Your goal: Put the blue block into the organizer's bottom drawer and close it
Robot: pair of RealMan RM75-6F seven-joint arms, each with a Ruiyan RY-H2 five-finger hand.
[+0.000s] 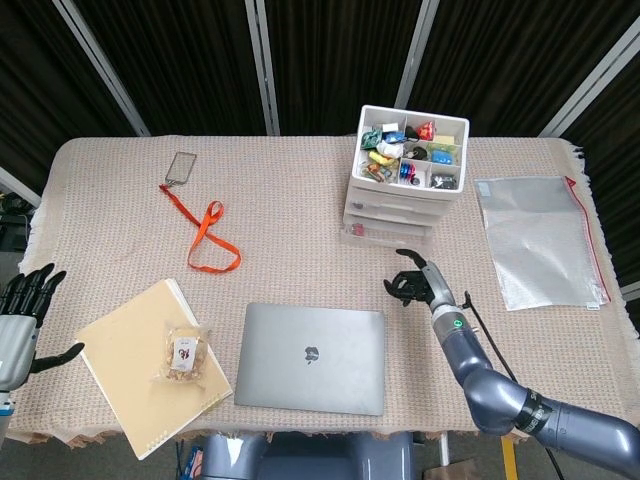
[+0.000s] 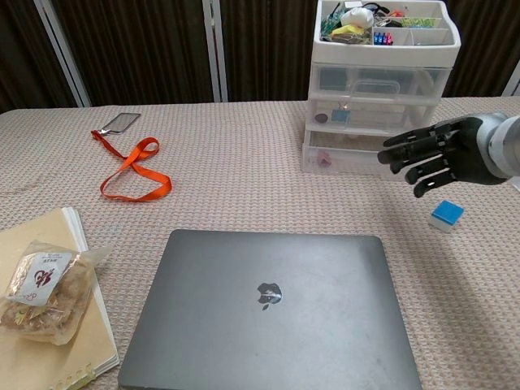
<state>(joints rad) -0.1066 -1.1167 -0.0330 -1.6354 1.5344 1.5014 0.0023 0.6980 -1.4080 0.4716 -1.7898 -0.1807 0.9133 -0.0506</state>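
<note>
— Where's the block (image 2: 447, 214)?
— On the table, just right of the organizer (image 2: 380, 89); bottom drawer (image 2: 357, 154) open.
— Hands?
— Right hand (image 2: 439, 154) above the block, fingers spread, empty; left hand (image 1: 25, 310) open at the table's edge.

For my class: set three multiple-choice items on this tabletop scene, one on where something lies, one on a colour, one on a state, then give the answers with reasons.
1. Where is the blue block?
A. On the table, right of the laptop
B. In the organizer's top tray
C. On the notebook

2. What colour is the lanyard?
A. Green
B. Orange
C. White

3. What is the right hand doing?
A. Holding the block
B. Pressing the laptop
C. Holding nothing, fingers apart

Answers:
1 A, it sits on the cloth below the hand.
2 B, its strap is plainly orange.
3 C, the chest view shows nothing in it, in front of the organizer.
</note>
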